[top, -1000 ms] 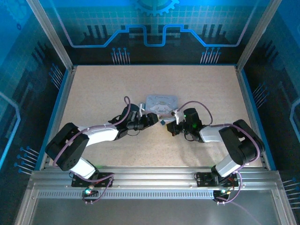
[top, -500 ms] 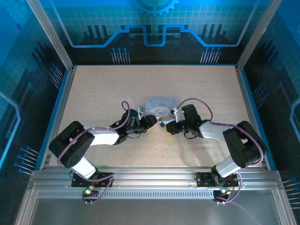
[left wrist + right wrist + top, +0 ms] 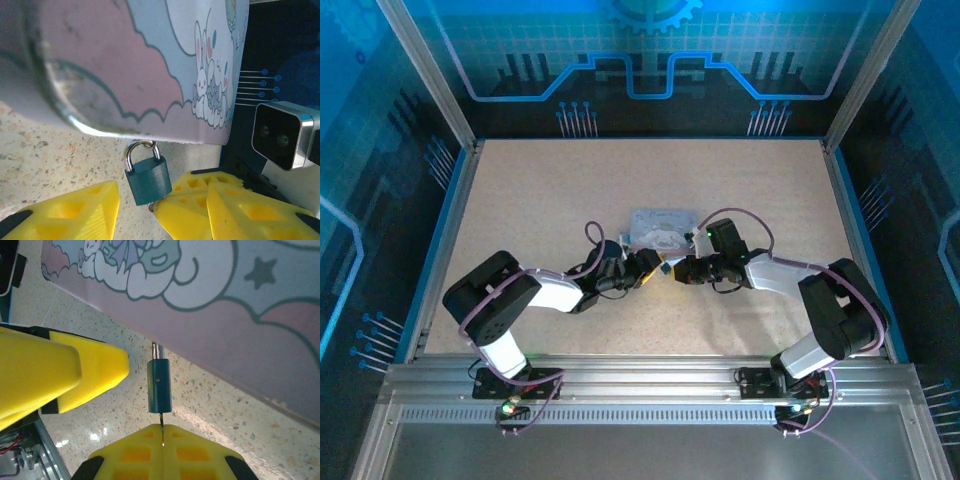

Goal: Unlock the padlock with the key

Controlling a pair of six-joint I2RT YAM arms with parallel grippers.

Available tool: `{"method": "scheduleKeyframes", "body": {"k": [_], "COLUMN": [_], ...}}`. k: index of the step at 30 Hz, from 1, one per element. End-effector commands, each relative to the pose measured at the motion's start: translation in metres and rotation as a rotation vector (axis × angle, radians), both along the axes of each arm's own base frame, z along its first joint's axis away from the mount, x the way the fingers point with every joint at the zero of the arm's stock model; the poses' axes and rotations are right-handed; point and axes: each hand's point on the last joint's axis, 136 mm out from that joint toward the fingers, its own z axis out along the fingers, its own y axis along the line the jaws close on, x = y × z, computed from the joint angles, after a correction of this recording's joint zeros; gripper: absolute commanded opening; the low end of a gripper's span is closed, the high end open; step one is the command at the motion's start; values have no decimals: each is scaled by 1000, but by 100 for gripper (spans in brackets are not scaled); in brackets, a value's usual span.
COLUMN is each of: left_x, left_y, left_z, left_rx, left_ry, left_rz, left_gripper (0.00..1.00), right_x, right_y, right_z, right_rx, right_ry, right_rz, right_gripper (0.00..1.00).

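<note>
Hanging from tin (image 3: 125,65): padlock (image 3: 148,180). Right gripper (image 3: 162,432) pinching key (image 3: 162,420) at its base; left gripper (image 3: 647,267) half-open alongside.

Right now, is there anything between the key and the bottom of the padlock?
Nothing visible does. The key, pinched in the shut right gripper, meets the underside of the padlock directly, with nothing between them.
</note>
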Motion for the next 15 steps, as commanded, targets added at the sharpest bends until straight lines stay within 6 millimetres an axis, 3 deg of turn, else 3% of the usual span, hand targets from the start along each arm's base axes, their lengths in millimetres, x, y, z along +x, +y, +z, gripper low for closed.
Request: {"method": "scheduleKeyframes", "body": {"k": [1,15], "left_x": [1,5], "left_y": [-1,-19], "left_z": [-5,-16], "left_rx": [-43,-127], "left_ry": [12,39], "left_rz": [44,64], "left_gripper": [49,42], "right_x": [2,2], "right_y": [3,3], "right_z": [8,8], "right_rx": [31,33], "right_ry": [37,42], "right_rz": [-10,-16], "right_gripper": [0,0]}}
